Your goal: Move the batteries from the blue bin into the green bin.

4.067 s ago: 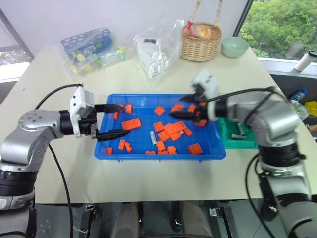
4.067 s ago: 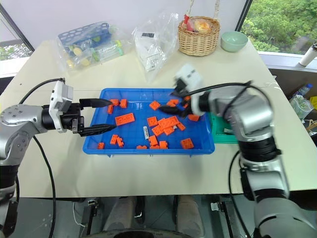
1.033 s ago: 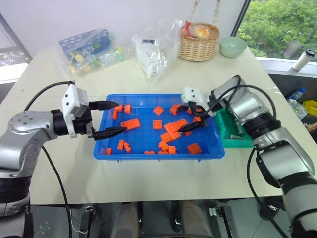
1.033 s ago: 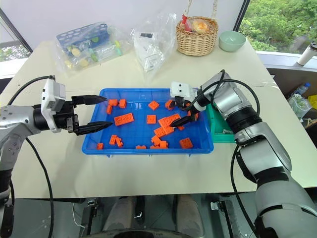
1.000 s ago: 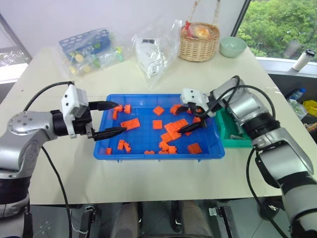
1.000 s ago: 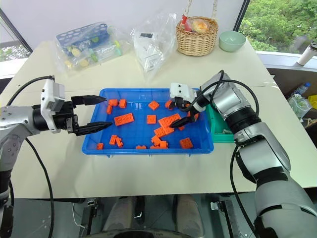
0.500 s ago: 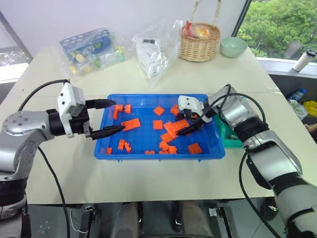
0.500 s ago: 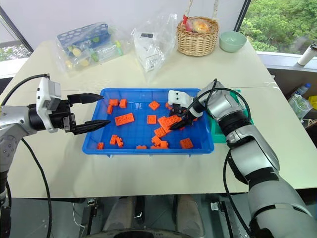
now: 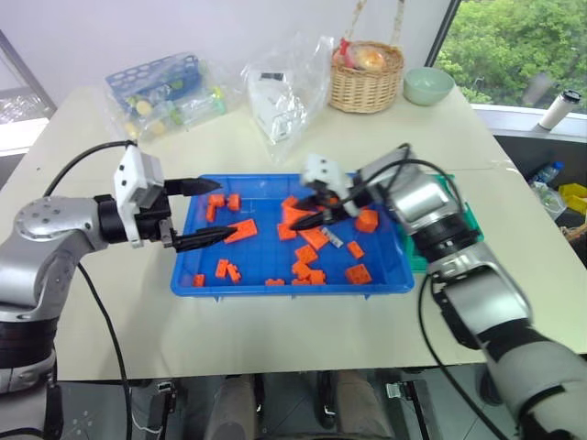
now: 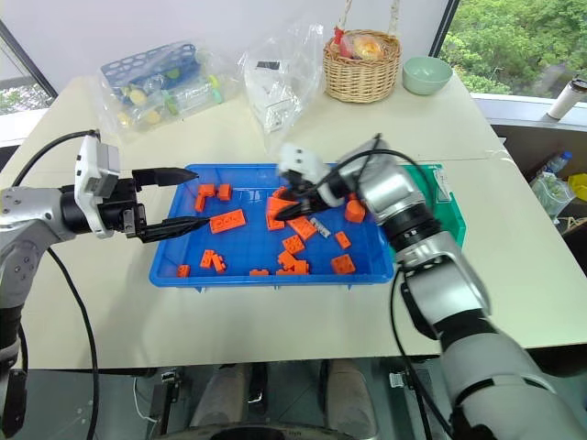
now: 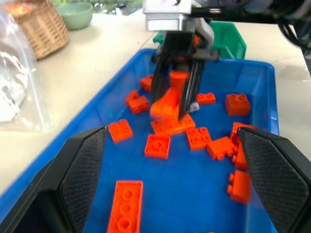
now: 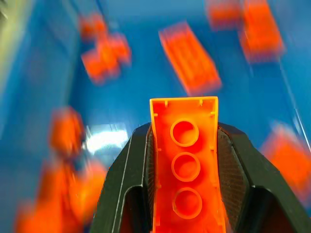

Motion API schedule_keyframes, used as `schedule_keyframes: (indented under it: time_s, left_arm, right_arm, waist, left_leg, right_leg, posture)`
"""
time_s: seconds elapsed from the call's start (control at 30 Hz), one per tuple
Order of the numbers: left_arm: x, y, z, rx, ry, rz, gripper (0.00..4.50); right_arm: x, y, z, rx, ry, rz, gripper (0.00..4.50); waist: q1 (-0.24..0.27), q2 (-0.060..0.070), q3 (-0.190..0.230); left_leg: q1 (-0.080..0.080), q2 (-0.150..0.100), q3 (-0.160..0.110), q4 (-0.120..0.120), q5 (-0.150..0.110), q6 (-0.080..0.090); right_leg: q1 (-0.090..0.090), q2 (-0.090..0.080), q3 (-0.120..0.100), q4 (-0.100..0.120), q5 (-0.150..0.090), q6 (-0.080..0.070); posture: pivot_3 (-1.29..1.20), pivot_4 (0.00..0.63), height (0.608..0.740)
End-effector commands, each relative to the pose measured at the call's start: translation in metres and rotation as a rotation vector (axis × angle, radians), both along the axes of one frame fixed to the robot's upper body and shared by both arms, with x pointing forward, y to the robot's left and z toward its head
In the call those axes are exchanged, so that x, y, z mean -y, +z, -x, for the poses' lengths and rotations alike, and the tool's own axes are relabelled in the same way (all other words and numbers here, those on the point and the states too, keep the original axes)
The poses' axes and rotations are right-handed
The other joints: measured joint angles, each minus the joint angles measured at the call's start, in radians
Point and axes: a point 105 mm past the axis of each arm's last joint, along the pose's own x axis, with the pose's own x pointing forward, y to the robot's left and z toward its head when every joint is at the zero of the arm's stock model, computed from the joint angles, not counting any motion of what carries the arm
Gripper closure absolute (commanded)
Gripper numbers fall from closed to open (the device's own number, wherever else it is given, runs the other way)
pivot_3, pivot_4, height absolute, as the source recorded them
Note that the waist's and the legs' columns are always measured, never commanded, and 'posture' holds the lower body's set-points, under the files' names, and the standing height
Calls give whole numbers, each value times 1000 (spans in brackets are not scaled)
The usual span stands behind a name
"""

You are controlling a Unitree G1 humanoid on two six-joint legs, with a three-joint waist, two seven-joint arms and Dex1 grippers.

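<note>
The blue bin point(image 9: 284, 288) lies mid-table, strewn with several orange bricks. My right gripper point(image 9: 312, 213) hangs over its middle, pointing left, shut on a long orange brick point(image 12: 184, 165) that fills the space between its fingers. Just on the near side of that gripper a small silver-grey battery point(image 9: 336, 241) lies on the bin floor among the bricks. The green bin point(image 10: 449, 206) stands against the blue bin's right end, partly hidden by my right arm. My left gripper point(image 9: 223, 211) is open over the blue bin's left end, holding nothing.
At the back of the table are a wicker basket point(image 9: 370, 78), a pale green bowl point(image 9: 429, 84), a clear bag with a blue rack point(image 9: 165, 87) and another clear bag point(image 9: 284, 92). Bare tabletop runs along the front edge.
My right gripper closed on an orange brick and swung left and down across the bin. The bricks near it have shifted. The left gripper stayed put.
</note>
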Motion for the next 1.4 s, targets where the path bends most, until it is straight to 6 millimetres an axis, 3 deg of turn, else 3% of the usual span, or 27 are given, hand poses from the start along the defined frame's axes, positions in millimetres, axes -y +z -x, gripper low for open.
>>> schedule_keyframes:
  time_s: [0.03, 0.13, 0.27, 0.33, 0.4, 0.63, 0.9, 1.03, 1.2, 1.23, 1.3, 1.4]
  left_arm:
    - [2, 5, -1, 26, -13, -1, 0]
    - [4, 3, -3, 20, -19, 2, 0]
    - [7, 3, -4, 18, -26, 3, 0]
    - [7, 2, -5, 14, -30, 6, 0]
    - [7, 0, -6, 9, -34, 7, 0]
    - [11, 2, -11, 12, -58, 12, 0]
    - [16, 4, -14, 15, -85, 9, 0]
    - [17, 6, -14, 18, -89, 9, 0]
    - [17, 7, -14, 22, -89, 11, 0]
    - [17, 7, -14, 23, -88, 12, 0]
    - [16, 7, -14, 24, -86, 12, 0]
    - [14, 5, -15, 21, -81, 12, 0]
  right_arm:
    - [-14, -1, 11, 3, -19, -23, 1771]
    - [-5, -1, 4, 20, -141, -22, 203]
    - [24, 9, 2, 32, -262, -35, 203]
    - [61, 10, -3, 61, -407, -8, 203]
    - [84, 7, -2, 80, -494, 25, 203]
    - [112, -16, 12, 41, -585, 87, 203]
    - [122, -44, 4, 36, -645, 133, 203]
    - [128, -59, 3, 69, -618, 183, 1479]
    - [125, -55, 4, 59, -605, 158, 4149]
    - [123, -50, 4, 50, -608, 140, 4460]
    - [122, -26, 4, 35, -620, 69, 4448]
    - [144, 40, 1, 47, -693, -81, 4448]
  waist:
    - [9, 0, 0]
    - [22, -1, 0]
    - [28, -1, 0]
    - [30, -1, -1]
    - [30, -1, -1]
    - [4, -1, -1]
    - [5, -1, -1]
    - [7, -1, -1]
    - [7, -1, -1]
    - [7, -1, -1]
    - [9, -1, -1]
    - [9, 0, 0]
  left_leg:
    - [0, 0, 0, 0, 0, 0]
    - [-1, -2, 0, 2, 0, 0]
    - [-1, -2, 0, 3, 0, 0]
    - [-1, -2, 0, 3, 0, 0]
    - [-1, -2, -1, 2, 0, 0]
    - [1, -1, -1, 1, 0, 0]
    - [0, -1, -1, 1, 0, 0]
    - [0, -1, -1, 1, 0, 0]
    - [0, -1, -1, 1, 0, 0]
    - [0, -1, -1, 1, 0, 0]
    - [0, -1, -2, 2, 0, 0]
    - [-1, -1, -2, 2, 0, 0]
  right_leg:
    - [0, 0, 0, 0, 0, 0]
    - [2, -2, 0, -1, 0, 0]
    - [2, -2, 0, -2, 0, 0]
    - [2, -2, -1, -2, 0, 0]
    - [2, -2, -1, -2, 0, 0]
    - [2, 0, -1, -2, 0, 0]
    - [2, 0, 0, -2, 0, 0]
    - [2, 0, 0, -2, 0, 0]
    - [2, 0, 0, -2, 0, 0]
    - [2, 0, 0, -3, 0, 0]
    - [2, 0, 0, -2, 0, 0]
    - [2, 0, 0, -2, 0, 0]
  posture:
    - [0, 150, 736]
    - [0, 150, 736]
    - [0, 150, 736]
    - [0, 150, 736]
    - [0, 150, 736]
    - [0, 150, 736]
    - [0, 150, 736]
    - [0, 150, 736]
    - [0, 150, 736]
    - [0, 150, 736]
    - [0, 150, 736]
    - [0, 150, 736]
